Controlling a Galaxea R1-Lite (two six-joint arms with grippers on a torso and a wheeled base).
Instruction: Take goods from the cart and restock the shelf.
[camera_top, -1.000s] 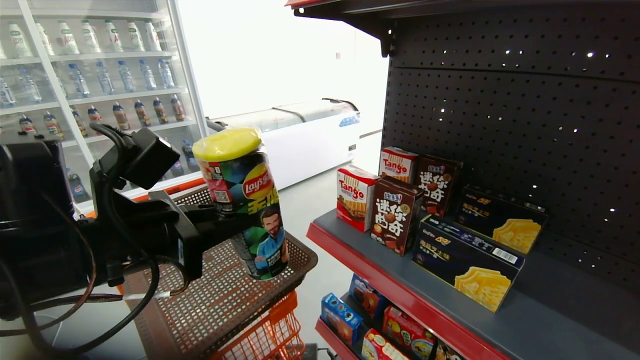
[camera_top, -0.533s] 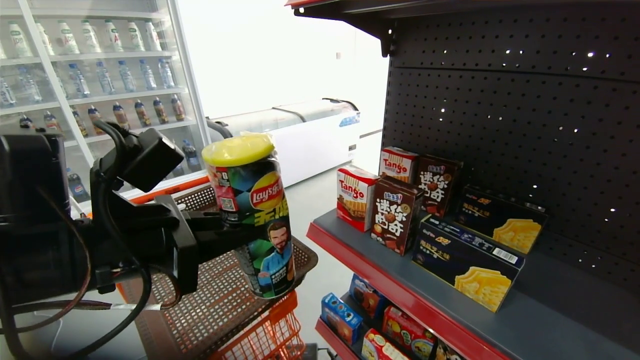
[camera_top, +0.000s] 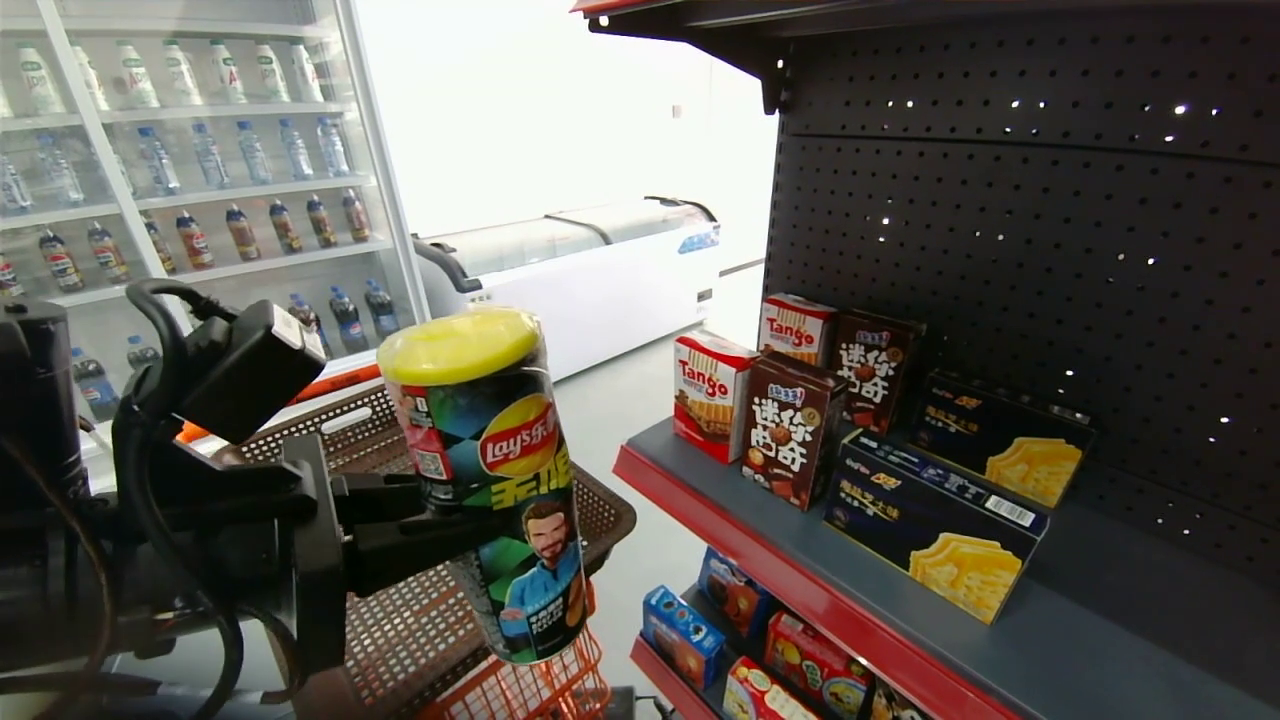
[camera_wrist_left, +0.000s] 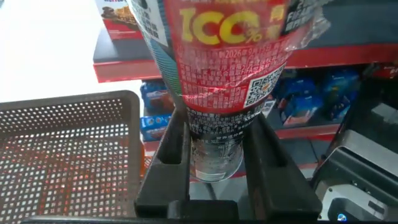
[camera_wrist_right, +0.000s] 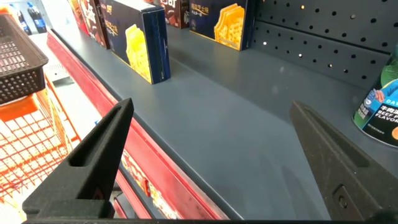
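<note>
A tall chips can (camera_top: 487, 470) with a yellow lid is held upright, tilted a little, over the brown mesh cart basket (camera_top: 405, 625), left of the shelf. My left gripper (camera_top: 448, 518) is shut on its middle. In the left wrist view the can (camera_wrist_left: 217, 68) sits clamped between the two black fingers (camera_wrist_left: 172, 152) of the left gripper (camera_wrist_left: 217, 152). My right gripper (camera_wrist_right: 211, 155) is open with nothing between its fingers, just over the bare grey shelf board (camera_wrist_right: 236, 124). The shelf (camera_top: 1050, 640) has a red front edge.
Biscuit boxes (camera_top: 790, 425) and flat dark boxes (camera_top: 935, 525) stand along the shelf's left and middle part. Another can (camera_wrist_right: 382, 102) stands on the board near the pegboard back. Snack packs (camera_top: 735, 640) fill the lower shelf. An orange cart frame (camera_top: 540, 680) lies below the basket.
My left arm has carried the can roughly level, first a little toward the shelf, then back left. The shelf goods have not moved.
</note>
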